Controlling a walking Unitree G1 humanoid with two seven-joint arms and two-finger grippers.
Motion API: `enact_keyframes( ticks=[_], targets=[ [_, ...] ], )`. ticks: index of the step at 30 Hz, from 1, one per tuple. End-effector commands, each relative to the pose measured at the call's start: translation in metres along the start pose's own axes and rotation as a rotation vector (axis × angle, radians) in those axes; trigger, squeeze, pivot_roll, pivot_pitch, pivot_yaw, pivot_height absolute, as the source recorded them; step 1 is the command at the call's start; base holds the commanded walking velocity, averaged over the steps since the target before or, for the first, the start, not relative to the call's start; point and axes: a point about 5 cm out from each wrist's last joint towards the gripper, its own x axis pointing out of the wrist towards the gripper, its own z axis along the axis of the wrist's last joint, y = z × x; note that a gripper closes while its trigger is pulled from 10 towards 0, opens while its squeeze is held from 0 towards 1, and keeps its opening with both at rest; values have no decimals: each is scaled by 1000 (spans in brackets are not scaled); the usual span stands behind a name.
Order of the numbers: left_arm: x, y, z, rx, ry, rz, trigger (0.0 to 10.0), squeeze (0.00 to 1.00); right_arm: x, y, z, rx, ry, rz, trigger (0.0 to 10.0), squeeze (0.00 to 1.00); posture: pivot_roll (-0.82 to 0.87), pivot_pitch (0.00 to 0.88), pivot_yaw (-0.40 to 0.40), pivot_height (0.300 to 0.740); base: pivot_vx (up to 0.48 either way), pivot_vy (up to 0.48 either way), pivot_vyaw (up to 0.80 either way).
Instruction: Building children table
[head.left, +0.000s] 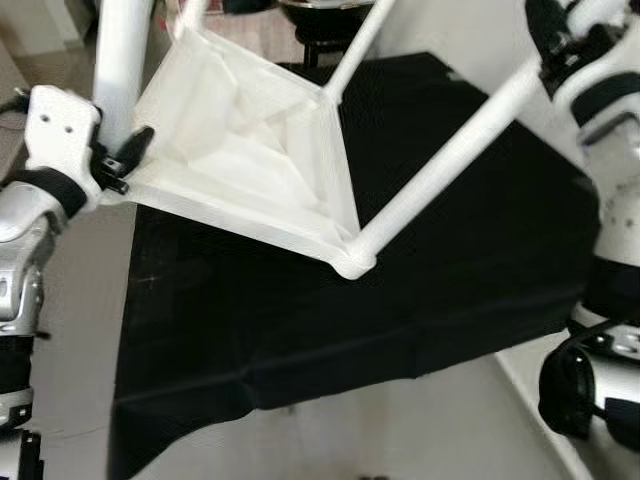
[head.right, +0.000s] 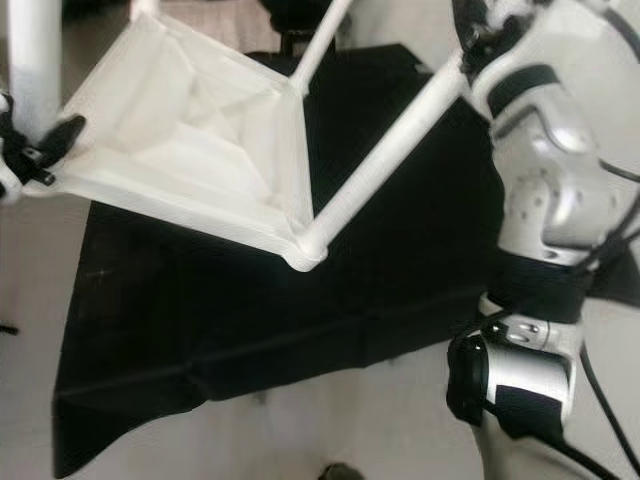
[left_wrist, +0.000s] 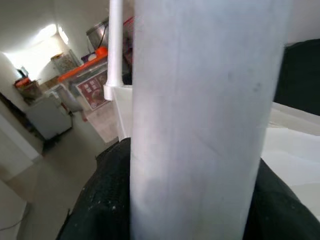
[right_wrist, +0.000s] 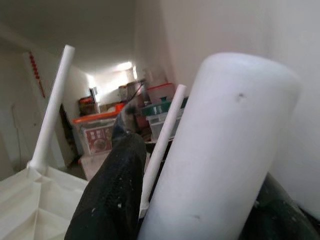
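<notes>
1. The white table (head.left: 250, 150) is upside down and tilted over a black cloth (head.left: 400, 300) spread over a work table, its ribbed underside facing the head camera and its legs pointing up and away.
2. The left gripper (head.left: 125, 160) is clamped on the near-left leg (head.left: 125, 60) just above the tabletop corner; the left wrist view has that leg pressed between the black fingers (left_wrist: 100, 200).
3. The right gripper (head.left: 555, 40) holds the free end of the long leg (head.left: 450, 150) that runs up from the nearest corner (head.left: 352, 262). The right wrist view shows the rounded leg end lying between the fingers (right_wrist: 110, 195), so it looks clamped on.
4. Progress, as a judgement: the build seems nearly done. Four legs appear fitted, as the right wrist view also shows two thinner-looking far legs (right_wrist: 50, 105) rising from the top.
5. What seems left: checking each leg is seated, then turning the table over onto its feet.
6. Only the nearest corner looks close to the cloth; whether it touches cannot be told.
7. Hard to make out: the tops of the legs are cut off by the frame edge in both eye views, and the right gripper is half out of frame there.
8. The leg sockets are too washed out in white to judge how firmly they sit.
9. The room behind, with orange-lidded bins (left_wrist: 85, 75), is blurred.
</notes>
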Motion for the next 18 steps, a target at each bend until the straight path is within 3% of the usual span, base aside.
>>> enact_keyframes(
  ticks=[1, 2, 4, 5, 6, 7, 9, 10, 11, 12, 13, 15, 18],
  targets=[
    [-3, 29, 127, 58, -504, 45, 5059, 0, -20, 10, -119, -102, 489, -8, 0, 0, -41, 75, 88, 740, 0, 0, 0],
    [8, 27, 149, 47, -547, -15, 5059, 0, -25, 18, -139, -55, 537, -32, 0, 0, -41, 75, 88, 740, 0, 0, 0],
    [8, 27, 149, 47, -547, -15, 5059, 0, -25, 18, -139, -55, 537, -32, 0, 0, -41, 75, 88, 740, 0, 0, 0],
    [24, 20, 169, 17, -573, -90, 7490, 0, -31, 23, -163, -3, 603, -91, 941, 0, -30, 75, 106, 740, 0, 0, 0],
    [38, 12, 179, -17, -576, -151, 10000, 0, -38, 26, -184, 25, 656, -151, 2902, 0, -24, 85, 125, 740, 0, 0, 0],
    [50, 1, 184, -59, -572, -213, 10000, 0, -46, 26, -203, 41, 708, -206, 8392, 0, -23, 87, 136, 740, 0, 0, 0],
    [50, 1, 184, -59, -572, -213, 10000, 0, -46, 26, -203, 41, 708, -206, 8392, 0, -23, 87, 136, 740, 0, 0, 0],
    [68, -21, 190, -121, -553, -316, 10000, 0, -60, 21, -228, 21, 777, -291, 10000, 0, -6, 103, 155, 740, 0, 0, 0],
    [68, -21, 190, -121, -553, -316, 10000, 0, -60, 21, -228, 21, 777, -291, 10000, 0, -6, 103, 155, 740, 0, 0, 0],
    [75, -33, 191, -154, -545, -372, 10000, 0, -65, 17, -235, 6, 797, -327, 10000, 0, -8, 110, 162, 740, 0, 0, 0],
    [75, -33, 191, -154, -545, -372, 10000, 0, -65, 17, -235, 6, 797, -327, 10000, 0, -8, 110, 162, 740, 0, 0, 0],
    [83, -50, 194, -199, -536, -451, 10000, 0, -69, 12, -241, -22, 815, -367, 10000, 0, -5, 121, 174, 740, 0, 0, 0],
    [89, -60, 196, -232, -528, -503, 10000, 0, -71, 8, -244, -31, 823, -394, 10000, 0, -1, 130, 185, 740, 0, 0, 0]
  ],
)
